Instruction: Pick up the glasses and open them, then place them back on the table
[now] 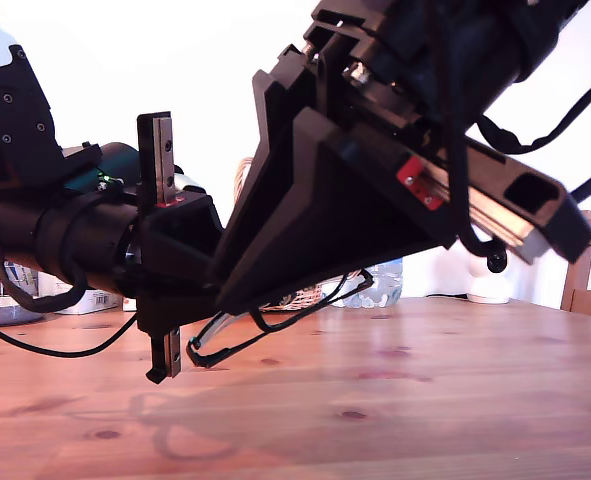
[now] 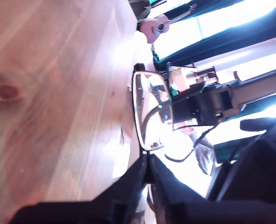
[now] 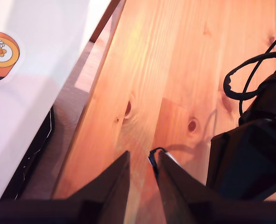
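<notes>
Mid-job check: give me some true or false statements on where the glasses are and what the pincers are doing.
1. The glasses are held off the table. True.
2. My first pincer is open and empty. False: it is shut on the glasses' frame.
3. A wicker basket stands behind the arms in the exterior view. True.
4. A cloth covers the table. False: it is bare reddish-brown wood with knots.
</notes>
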